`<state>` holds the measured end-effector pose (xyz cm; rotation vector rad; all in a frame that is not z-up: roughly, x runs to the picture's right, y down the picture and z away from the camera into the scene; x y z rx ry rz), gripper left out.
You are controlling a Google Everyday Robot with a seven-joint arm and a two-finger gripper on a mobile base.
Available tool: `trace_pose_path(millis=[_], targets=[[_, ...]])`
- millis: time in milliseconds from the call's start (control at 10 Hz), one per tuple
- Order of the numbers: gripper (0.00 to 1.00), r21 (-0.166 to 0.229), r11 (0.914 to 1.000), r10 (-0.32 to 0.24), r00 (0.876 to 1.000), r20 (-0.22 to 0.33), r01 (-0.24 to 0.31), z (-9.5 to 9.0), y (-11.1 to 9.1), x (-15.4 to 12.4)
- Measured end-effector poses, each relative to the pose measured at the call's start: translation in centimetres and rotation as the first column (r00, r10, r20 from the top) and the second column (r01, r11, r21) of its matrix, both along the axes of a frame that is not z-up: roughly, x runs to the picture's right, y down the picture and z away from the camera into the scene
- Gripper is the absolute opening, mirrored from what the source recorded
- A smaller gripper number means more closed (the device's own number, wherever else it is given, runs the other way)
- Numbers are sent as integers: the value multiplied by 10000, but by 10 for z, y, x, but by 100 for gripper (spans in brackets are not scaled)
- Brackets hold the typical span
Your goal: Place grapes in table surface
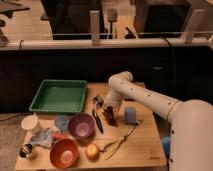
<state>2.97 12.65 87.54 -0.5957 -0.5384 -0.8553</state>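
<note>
The grapes [109,117], a small dark red-purple bunch, are at the middle of the light-brown wooden table surface [145,142], just right of a black-handled utensil [97,121]. My gripper [105,106] reaches down from the white arm [145,97] on the right and is directly over the top of the bunch, touching or nearly touching it. I cannot tell whether the grapes rest on the wood or hang from the gripper. A small dark logo mark [153,153] is near the table's front right corner.
A green tray [58,96] is at the back left. A purple bowl [81,125], orange bowl [63,153], yellow-orange fruit [92,151], white cup [31,123], metal cup [27,150] and blue cloth [46,137] crowd the front left. A blue block [130,115] is right of the grapes.
</note>
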Motion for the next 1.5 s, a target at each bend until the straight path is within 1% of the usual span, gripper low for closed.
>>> trace_pose_path(millis=[300, 1500], targets=[[80, 144, 9999, 83, 9986, -531, -76, -21, -15, 10], [80, 156, 9998, 99, 9982, -590, -90, -21, -15, 11]])
